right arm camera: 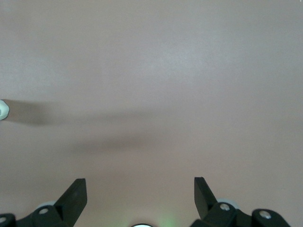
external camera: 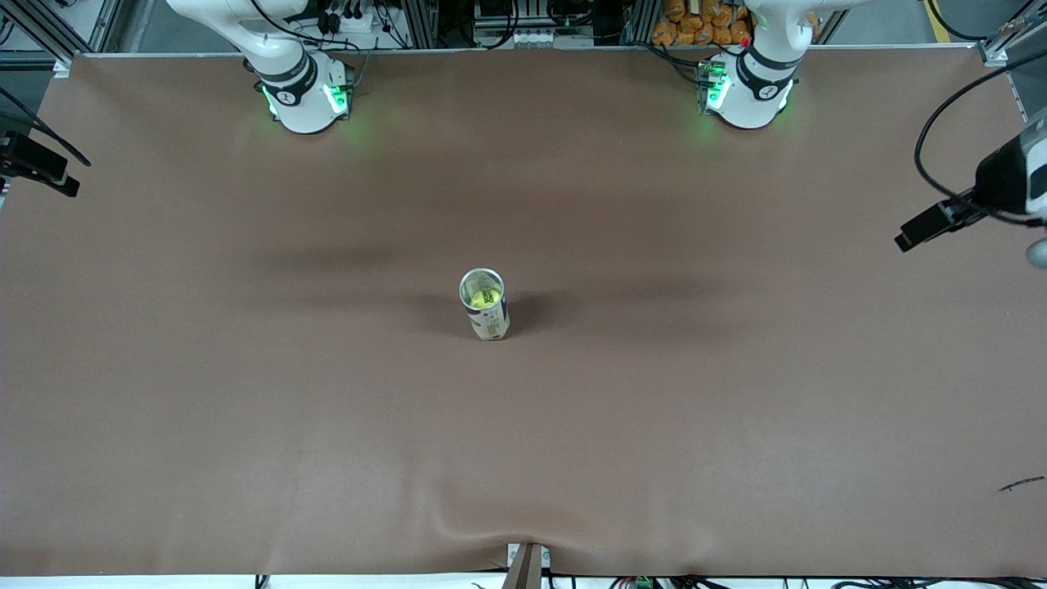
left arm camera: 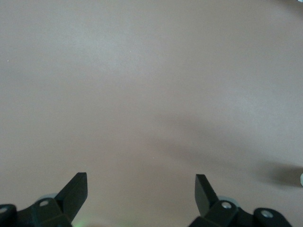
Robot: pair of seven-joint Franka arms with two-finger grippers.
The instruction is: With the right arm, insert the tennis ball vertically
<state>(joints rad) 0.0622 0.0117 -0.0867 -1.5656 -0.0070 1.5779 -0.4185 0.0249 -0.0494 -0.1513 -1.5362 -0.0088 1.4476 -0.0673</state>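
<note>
A clear plastic tube with a printed paper label (external camera: 485, 312) is standing upright at the middle of the matte brown worktop (external camera: 245, 409), and a fuzzy yellow-green tennis ball (external camera: 483, 298) is sitting inside it, showing through the open round mouth. I judge the insertion done, so the next move calls only for keeping clear. Toward nine o'clock, the right hand (right arm camera: 140, 194) is hanging spread wide and empty over bare worktop; the left hand (left arm camera: 141, 191) is waiting likewise, wide and empty.
</note>
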